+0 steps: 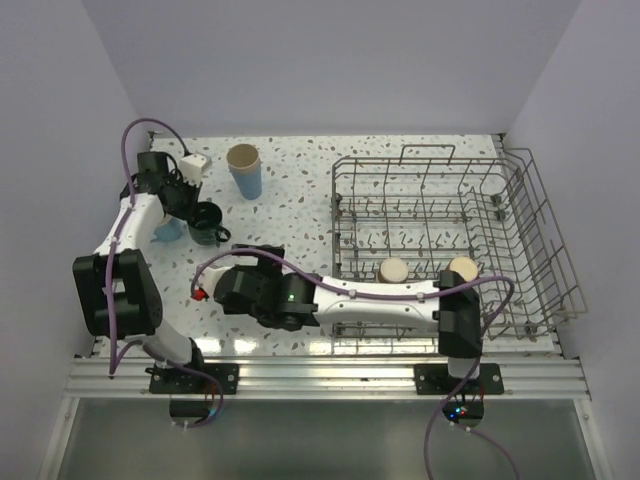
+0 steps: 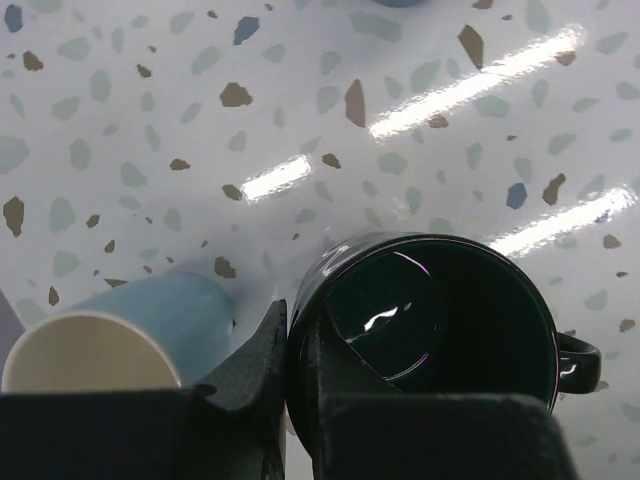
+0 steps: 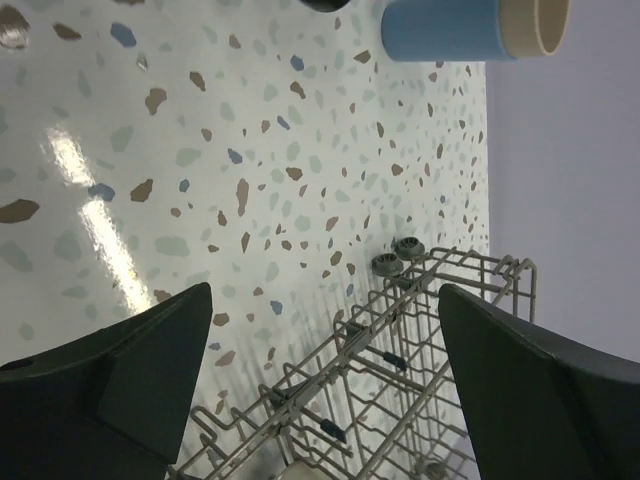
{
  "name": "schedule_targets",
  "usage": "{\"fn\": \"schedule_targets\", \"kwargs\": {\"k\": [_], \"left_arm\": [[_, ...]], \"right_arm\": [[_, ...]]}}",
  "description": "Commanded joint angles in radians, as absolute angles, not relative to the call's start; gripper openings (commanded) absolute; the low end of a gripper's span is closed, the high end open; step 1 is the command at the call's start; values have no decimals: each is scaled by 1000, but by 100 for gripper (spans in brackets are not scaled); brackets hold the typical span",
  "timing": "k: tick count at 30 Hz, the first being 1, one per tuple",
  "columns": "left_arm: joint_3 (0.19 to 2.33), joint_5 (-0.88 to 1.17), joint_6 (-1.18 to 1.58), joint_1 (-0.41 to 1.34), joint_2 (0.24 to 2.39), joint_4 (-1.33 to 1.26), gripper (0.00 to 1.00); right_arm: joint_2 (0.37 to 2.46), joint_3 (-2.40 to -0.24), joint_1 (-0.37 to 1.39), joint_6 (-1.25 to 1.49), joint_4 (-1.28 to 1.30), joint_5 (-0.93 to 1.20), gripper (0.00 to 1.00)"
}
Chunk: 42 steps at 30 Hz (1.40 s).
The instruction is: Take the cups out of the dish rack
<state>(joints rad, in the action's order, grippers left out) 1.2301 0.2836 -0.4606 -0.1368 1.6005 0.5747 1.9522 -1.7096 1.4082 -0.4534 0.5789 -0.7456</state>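
Left end effector (image 2: 290, 345) clamped on dark teal mug (image 2: 440, 320) rim, right end effector (image 3: 325, 295) wide open, dish rack (image 3: 400, 330) at lower right.

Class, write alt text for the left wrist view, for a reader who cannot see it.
The left gripper is shut on the rim of a dark teal handled mug, one finger inside and one outside. A light blue tumbler with a cream inside sits close beside it on the speckled white table.
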Motion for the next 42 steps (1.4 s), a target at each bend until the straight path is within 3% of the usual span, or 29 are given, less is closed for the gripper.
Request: {"fn": "schedule_targets", "kwargs": {"k": [1,9,19,20,24,29,35,42], "left_arm": [[1186,311,-374,-167,1551,385,0],[1060,304,-308,-199,1558,163,0],[1025,354,-291,-232,1617,104,0],[1019,354,-290,-230,1615,94,2],[1003,357,-276,-233,1603,81,32],[1009,359,-246,-232,1589,77,39],[1041,376,-229,-233,1533,115,59],[1121,445,-225,-232,1434,233,74]], "right_arm": [[1826,-1662,1399,-350,526,-667,98],[1657,-1542,1324,-226,471,-623,98],[1476,-1410,1091,21,489,-505,98],[1465,-1405,1072,44,501,-505,98],[1418,-1379,958,199,586,-508,98],[1361,-1344,901,325,745,-517,98],[1255,-1218,815,468,821,-422,98],[1200,-1088,729,538,848,-302,98]]}}
